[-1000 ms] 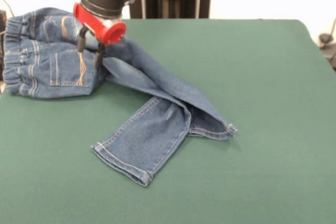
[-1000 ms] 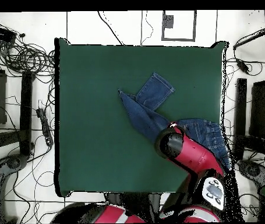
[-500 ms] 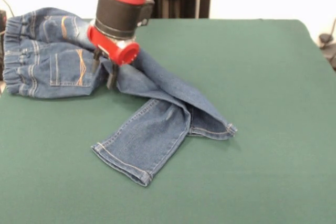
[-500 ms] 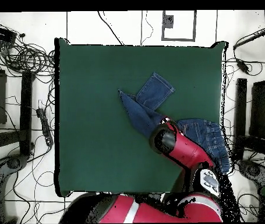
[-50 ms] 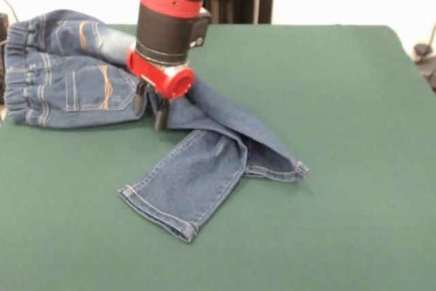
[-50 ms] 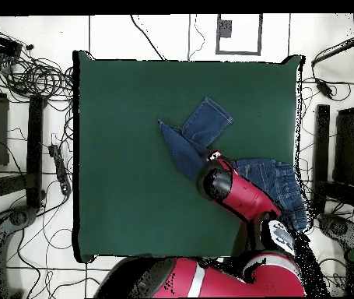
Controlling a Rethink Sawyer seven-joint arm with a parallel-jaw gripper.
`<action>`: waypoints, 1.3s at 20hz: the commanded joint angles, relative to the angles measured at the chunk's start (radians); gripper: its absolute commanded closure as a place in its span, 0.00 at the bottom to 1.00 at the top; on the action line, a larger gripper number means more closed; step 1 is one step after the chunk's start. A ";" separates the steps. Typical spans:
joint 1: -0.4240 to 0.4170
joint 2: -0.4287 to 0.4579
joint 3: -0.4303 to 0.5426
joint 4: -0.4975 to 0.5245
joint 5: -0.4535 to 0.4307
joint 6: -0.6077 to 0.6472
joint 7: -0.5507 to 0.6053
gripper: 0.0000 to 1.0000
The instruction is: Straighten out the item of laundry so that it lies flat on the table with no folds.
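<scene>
Jeans (image 5: pixel 136 93) are seen crumpled on the table (image 5: pixel 340 134), the waistband bunched beside the gripper (image 5: pixel 151 108) and the crossed legs (one folded over the other) spread beyond it; its fingers are held apart, empty, just above the denim.

The table (image 5: pixel 354 134) lies bare across about the right third and along the bottom of the front view, open to passage. The jeans (image 5: pixel 197 161) block the upper left and centre, their seat bunched high at the left edge. The gripper (image 5: pixel 150 108), fingers apart, hangs over the crotch.
</scene>
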 commanded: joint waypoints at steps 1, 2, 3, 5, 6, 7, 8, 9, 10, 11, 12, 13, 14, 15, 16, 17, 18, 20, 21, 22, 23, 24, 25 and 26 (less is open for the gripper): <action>0.008 -0.040 0.201 0.000 -0.006 0.008 0.152 0.00; -0.002 -0.050 0.219 0.000 -0.012 0.016 0.143 0.00; -0.013 -0.060 0.237 -0.001 -0.018 0.023 0.134 0.00; -0.022 -0.068 0.258 0.002 -0.020 0.025 0.132 0.00; -0.026 -0.073 0.268 0.004 -0.021 0.026 0.132 0.00; -0.029 -0.076 0.275 0.006 -0.021 0.028 0.132 0.00; -0.032 -0.084 0.284 0.009 -0.020 0.033 0.131 0.00; -0.015 -0.090 0.262 0.003 -0.012 0.052 0.130 0.00; 0.003 -0.096 0.239 -0.004 -0.004 0.070 0.129 0.00; 0.044 -0.098 0.180 -0.023 0.011 0.109 0.128 0.00; 0.117 -0.092 0.063 -0.073 0.018 0.204 0.114 0.00; 0.158 -0.085 -0.007 -0.104 0.018 0.254 0.110 0.00; 0.186 -0.080 -0.066 -0.137 0.004 0.317 0.103 0.00; 0.214 -0.075 -0.125 -0.169 -0.009 0.381 0.095 0.00; 0.206 -0.081 -0.125 -0.181 -0.023 0.390 0.080 0.00; 0.198 -0.088 -0.125 -0.193 -0.037 0.399 0.064 0.00; 0.184 -0.095 -0.107 -0.195 -0.043 0.397 0.057 0.00; 0.151 -0.106 -0.059 -0.195 -0.052 0.376 0.047 0.00; 0.135 -0.112 -0.036 -0.190 -0.055 0.365 0.045 0.00; 0.117 -0.106 -0.004 -0.186 -0.054 0.341 0.046 0.00; 0.104 -0.103 0.009 -0.196 -0.055 0.340 0.045 0.00; 0.098 -0.090 0.023 -0.199 -0.054 0.316 0.051 0.00; 0.091 -0.077 0.037 -0.202 -0.053 0.293 0.057 0.00; 0.089 -0.065 0.046 -0.204 -0.052 0.271 0.066 0.00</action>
